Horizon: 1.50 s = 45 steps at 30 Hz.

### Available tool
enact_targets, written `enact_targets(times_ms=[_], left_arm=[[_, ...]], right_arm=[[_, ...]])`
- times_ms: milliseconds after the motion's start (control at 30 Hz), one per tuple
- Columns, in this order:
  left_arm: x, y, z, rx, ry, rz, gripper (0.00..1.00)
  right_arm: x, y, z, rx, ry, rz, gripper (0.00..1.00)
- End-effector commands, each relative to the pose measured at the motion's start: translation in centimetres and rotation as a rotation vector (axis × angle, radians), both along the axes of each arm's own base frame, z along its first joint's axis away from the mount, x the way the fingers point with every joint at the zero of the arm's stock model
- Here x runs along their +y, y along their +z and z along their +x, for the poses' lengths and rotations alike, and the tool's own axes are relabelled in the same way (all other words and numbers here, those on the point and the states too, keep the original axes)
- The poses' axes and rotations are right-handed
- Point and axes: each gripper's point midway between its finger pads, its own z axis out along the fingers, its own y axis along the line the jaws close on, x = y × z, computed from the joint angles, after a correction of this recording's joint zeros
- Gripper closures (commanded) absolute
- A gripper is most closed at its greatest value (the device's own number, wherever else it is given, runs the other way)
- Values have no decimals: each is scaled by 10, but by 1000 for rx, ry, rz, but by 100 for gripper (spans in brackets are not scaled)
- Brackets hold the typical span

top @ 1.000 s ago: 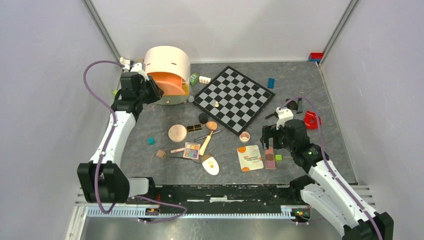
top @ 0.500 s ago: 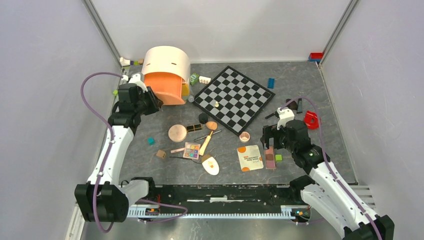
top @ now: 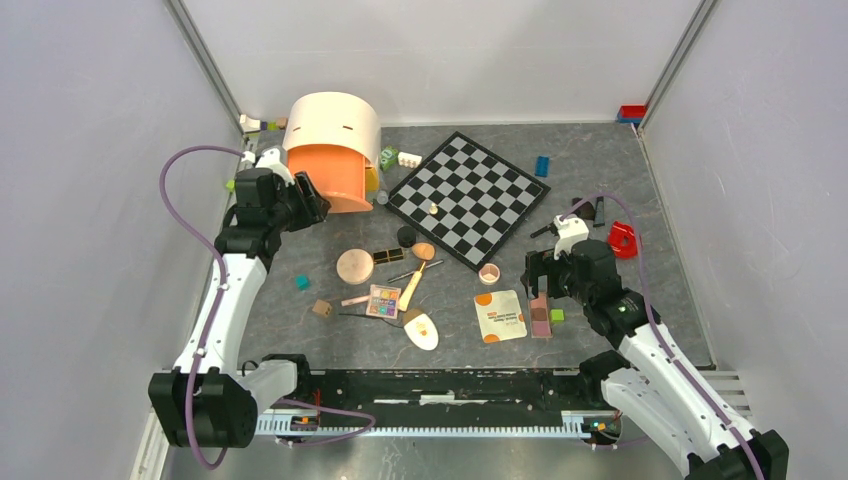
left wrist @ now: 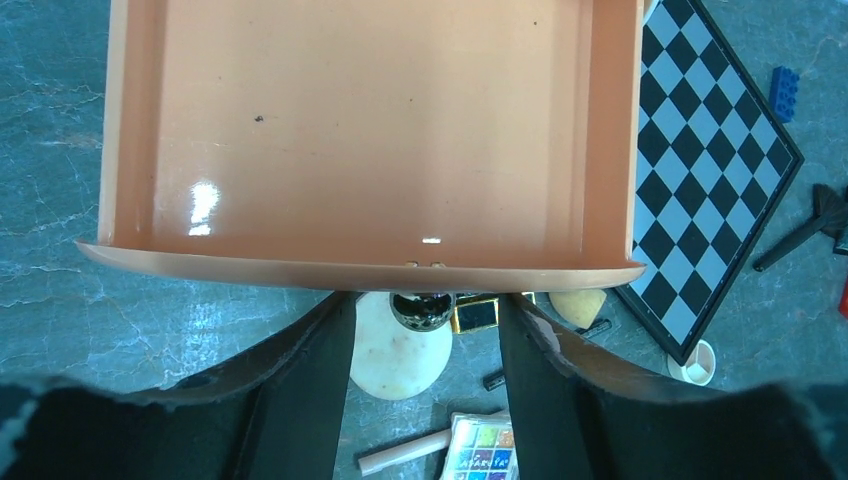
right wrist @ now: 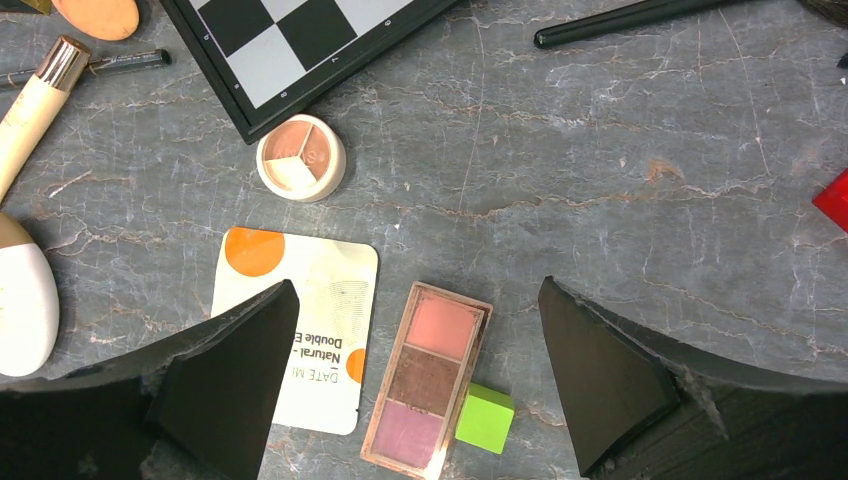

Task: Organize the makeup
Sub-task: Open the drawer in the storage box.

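An orange drawer (left wrist: 360, 130) stands pulled out of the cream round organizer (top: 335, 122), and it is empty. My left gripper (left wrist: 425, 305) is open at the drawer's front edge, its fingers on either side of the black knob (left wrist: 421, 311) without touching it. My right gripper (right wrist: 417, 285) hangs open above the pink-brown blush palette (right wrist: 428, 375), beside the white-orange sachet (right wrist: 300, 330). The round peach compact (top: 355, 266), multicolour eyeshadow palette (top: 383, 300), cream oval (top: 422, 330) and a small round three-shade pot (right wrist: 300, 157) lie mid-table. A black brush (right wrist: 640, 20) lies farther back.
The black-and-grey chessboard (top: 468, 198) lies tilted behind the makeup. A green cube (right wrist: 485, 417) touches the blush palette's right side. A red piece (top: 624, 238), a blue brick (top: 541, 166), a teal cube (top: 301, 282) and a brown cube (top: 321, 308) are scattered about.
My left gripper drew back toward the near side and the orange drawer slid out of the organizer with it. The right arm has not moved.
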Motion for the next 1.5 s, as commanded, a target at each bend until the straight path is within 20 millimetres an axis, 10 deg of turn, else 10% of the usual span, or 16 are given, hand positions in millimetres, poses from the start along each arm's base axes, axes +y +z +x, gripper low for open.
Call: enact_targets(times_ms=[0,467,767,1100,1467], left_arm=[[4,7,1,-21,-2,29,37],[-10,31,-50,-55,21,-70,14],[-18,-5,-100,53,-2,-67,15],[-48,-19,-108,98,-94,-6,19],[-42,-22,-105,109,-40,15,23]], right_arm=[[1,2,1,-12,12,-2,3],[3,4,4,-6,12,-4,2],[9,7,6,-5,12,35,3],[-4,-4,11,51,-89,-5,3],[81,19,2,47,88,72,1]])
